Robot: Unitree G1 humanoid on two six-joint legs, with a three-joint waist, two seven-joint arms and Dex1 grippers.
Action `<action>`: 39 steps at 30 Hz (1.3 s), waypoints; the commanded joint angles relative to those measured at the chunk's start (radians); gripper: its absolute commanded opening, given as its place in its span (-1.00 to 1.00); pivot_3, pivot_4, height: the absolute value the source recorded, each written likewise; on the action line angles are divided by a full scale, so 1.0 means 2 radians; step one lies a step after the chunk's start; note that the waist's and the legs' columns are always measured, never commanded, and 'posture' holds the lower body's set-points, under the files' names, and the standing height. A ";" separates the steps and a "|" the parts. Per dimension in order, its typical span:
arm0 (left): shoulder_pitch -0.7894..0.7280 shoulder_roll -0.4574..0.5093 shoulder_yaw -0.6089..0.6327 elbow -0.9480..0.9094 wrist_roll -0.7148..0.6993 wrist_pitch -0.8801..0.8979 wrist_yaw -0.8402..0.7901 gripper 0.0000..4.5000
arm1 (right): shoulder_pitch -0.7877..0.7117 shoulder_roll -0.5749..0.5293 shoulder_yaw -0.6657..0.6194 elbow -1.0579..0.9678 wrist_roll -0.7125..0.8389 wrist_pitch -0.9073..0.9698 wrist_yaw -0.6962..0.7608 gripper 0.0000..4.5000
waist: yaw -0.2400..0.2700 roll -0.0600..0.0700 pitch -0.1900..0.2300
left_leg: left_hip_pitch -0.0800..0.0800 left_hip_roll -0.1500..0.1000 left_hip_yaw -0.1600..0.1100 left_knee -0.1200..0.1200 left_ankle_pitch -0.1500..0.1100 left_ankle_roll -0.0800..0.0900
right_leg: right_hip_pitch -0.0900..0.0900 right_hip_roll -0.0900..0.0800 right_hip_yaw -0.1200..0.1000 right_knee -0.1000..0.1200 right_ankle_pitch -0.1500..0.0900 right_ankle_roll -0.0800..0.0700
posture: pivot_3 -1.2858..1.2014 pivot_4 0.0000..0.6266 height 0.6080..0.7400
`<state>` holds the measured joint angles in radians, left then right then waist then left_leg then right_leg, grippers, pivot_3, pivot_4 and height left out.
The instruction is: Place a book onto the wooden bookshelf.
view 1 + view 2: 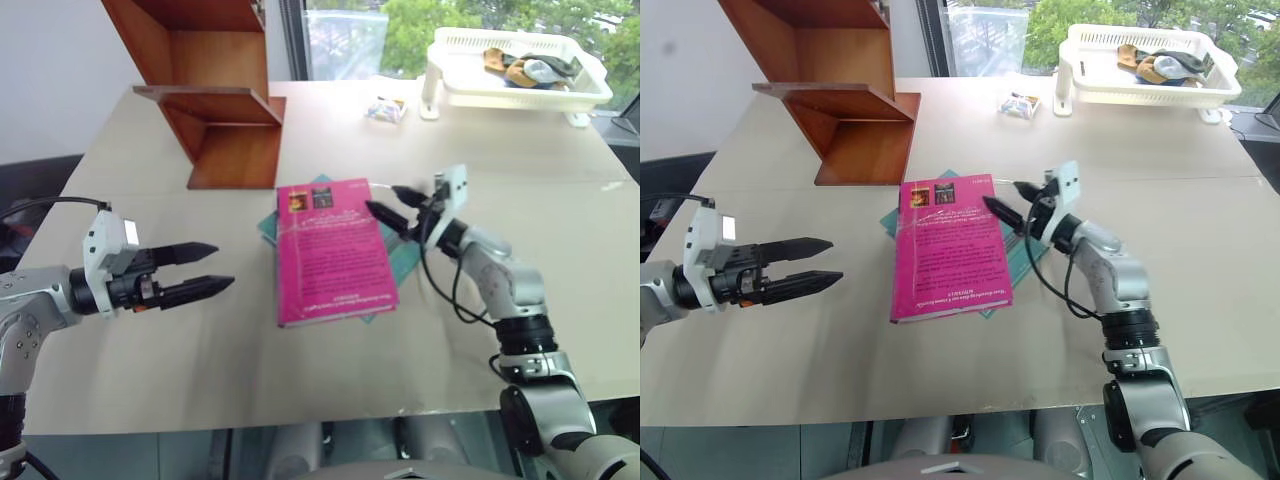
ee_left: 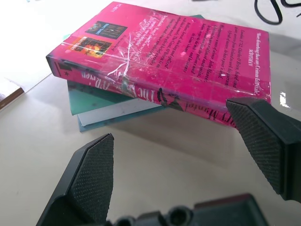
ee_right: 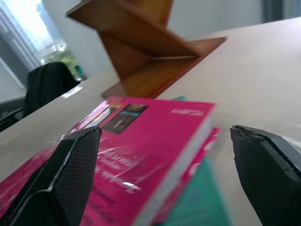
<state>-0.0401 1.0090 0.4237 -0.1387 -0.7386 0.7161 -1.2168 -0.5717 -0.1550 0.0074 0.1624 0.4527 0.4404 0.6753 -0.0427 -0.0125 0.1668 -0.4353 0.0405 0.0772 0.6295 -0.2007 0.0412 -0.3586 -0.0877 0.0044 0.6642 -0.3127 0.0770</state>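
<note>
**Beige table, pink book between two hands**

Your table [image 1: 150, 380] carries the book [image 1: 332, 250] at its middle, lying flat on a teal book [image 2: 89, 101]. Your right hand [image 1: 392, 201] hangs spread at the book's far right corner, grasping nothing. Your left hand [image 1: 200, 272] waits released, left of it. Far left stands the wooden bookshelf [image 1: 215, 95].

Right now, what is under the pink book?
The magenta-pink paperback lies on a teal-green book, whose corners and white page edges stick out beneath it. The pink book hides the rest of the teal cover.
</note>
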 commanded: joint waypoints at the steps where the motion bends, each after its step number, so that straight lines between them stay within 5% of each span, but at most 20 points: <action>1: 0.011 0.003 0.026 -0.009 -0.005 -0.003 -0.001 0.97 | 0.011 0.005 0.020 -0.026 -0.004 0.005 0.004 1.00 | 0.001 0.000 0.000 | 0.000 0.000 0.000 0.000 0.000 0.000 | 0.000 0.000 0.000 0.000 0.000 0.000 | 0.03 -0.52 1.00; 23: 0.012 -0.043 0.006 -0.033 -0.034 0.020 0.031 0.97 | 0.013 -0.006 0.021 -0.039 -0.005 -0.002 0.018 1.00 | 0.001 0.000 0.000 | 0.000 0.000 0.000 0.000 0.000 0.000 | 0.000 0.000 0.000 0.000 0.000 0.000 | 0.03 -0.52 1.00; 29: -0.003 -0.114 -0.056 -0.036 -0.018 0.023 0.092 0.97 | 0.062 -0.093 -0.042 -0.141 0.047 0.026 0.052 1.00 | 0.008 0.000 0.000 | -0.001 -0.001 0.000 0.000 0.000 0.000 | 0.000 -0.001 0.000 0.000 0.000 0.000 | 0.03 -0.52 1.00; 39: -0.041 -0.158 -0.082 0.026 -0.069 0.118 0.107 0.97 | 0.310 -0.308 -0.214 -0.377 0.222 0.093 0.200 1.00 | 0.013 -0.001 0.000 | 0.000 0.000 -0.001 0.001 -0.001 0.002 | 0.002 0.000 0.000 0.000 0.000 0.000 | 0.03 -0.52 1.00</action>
<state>-0.1078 0.6973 0.2584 -0.0963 -0.8341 0.9145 -0.9963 0.0074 -0.7334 -0.3346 -0.5163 0.8430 0.6217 1.0332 -0.0173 -0.0143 0.1667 -0.4344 0.0409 0.0756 0.6320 -0.2032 0.0461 -0.3541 -0.0869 0.0041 0.6635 -0.3126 0.0774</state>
